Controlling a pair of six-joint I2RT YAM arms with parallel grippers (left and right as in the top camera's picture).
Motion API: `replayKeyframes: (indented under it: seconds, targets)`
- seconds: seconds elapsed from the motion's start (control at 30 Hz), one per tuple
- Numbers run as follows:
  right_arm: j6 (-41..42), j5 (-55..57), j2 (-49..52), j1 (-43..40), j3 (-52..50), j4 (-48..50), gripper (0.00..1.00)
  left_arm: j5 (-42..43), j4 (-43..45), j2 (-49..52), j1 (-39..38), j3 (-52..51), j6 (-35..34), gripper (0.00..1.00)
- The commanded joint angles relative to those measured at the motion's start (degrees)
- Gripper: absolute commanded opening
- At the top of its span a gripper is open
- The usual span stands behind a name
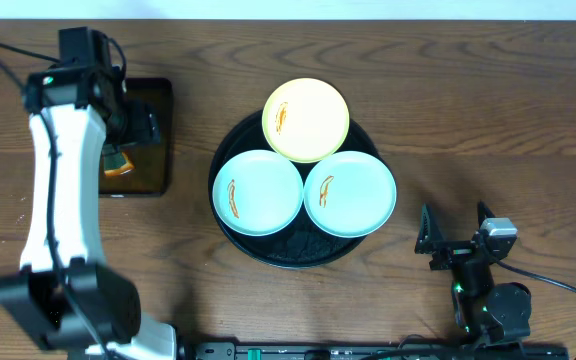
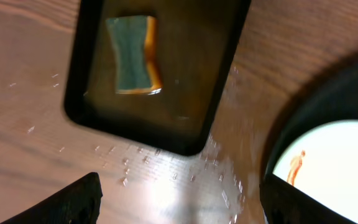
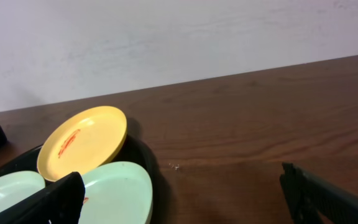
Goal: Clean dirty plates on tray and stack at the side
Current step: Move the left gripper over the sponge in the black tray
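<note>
Left pincer [image 2: 179, 208] hangs spread wide over the small rectangular black tray [image 2: 74, 93] holding a green-and-orange sponge [image 2: 133, 55], seemingly wet, though blur hides much. Right pincer [image 3: 191, 199] is spread too, holding nothing. One pale yellow plate [image 1: 306, 120] and two mint-blue plates [image 1: 258, 192], all smeared, lie on the large round black tray [image 1: 288, 260]. Fetching the sponge looks like the step in hand: advance, descend, pinch its narrow waist.
</note>
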Motion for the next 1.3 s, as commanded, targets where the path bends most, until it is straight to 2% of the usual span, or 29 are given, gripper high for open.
replayKeyframes:
  seconds: [0.0, 0.17, 0.27, 0.37, 0.63, 0.77, 0.97, 1.27]
  targets:
    - [-0.81, -0.02, -0.09, -0.61, -0.07, -0.2, 0.99, 0.68, 3.69, 4.59, 2.51, 0.81, -5.79, 0.82]
    - [-0.81, -0.04, -0.09, -0.61, -0.07, -0.2, 0.99, 0.66, 5.51, 7.85, 5.97, 0.81, -8.31, 0.82]
    - [-0.81, -0.04, -0.09, -0.61, -0.07, -0.2, 0.99, 0.85, 6.91, 8.72, 8.26, 0.59, -13.09, 0.82]
    - [-0.81, -0.02, -0.09, -0.61, -0.07, -0.2, 0.99, 0.94, 7.26, 10.16, 9.57, 0.48, -13.05, 0.82]
    - [-0.81, -0.02, -0.09, -0.61, -0.07, -0.2, 0.99, 0.83, 10.1, 16.35, 10.12, 0.04, -10.99, 0.8]
    - [-0.81, -0.02, -0.09, -0.61, -0.07, -0.2, 0.99, 0.85, 11.17, 19.37, 10.12, 0.04, -10.14, 0.69]
    - [-0.81, -0.02, -0.09, -0.61, -0.07, -0.2, 0.99, 0.9, 12.61, 21.55, 10.12, 0.04, -5.7, 0.63]
    - [-0.81, -0.04, -0.09, -0.61, -0.07, -0.2, 0.99, 0.66, 13.68, 25.46, 10.14, 0.04, -2.19, 0.63]
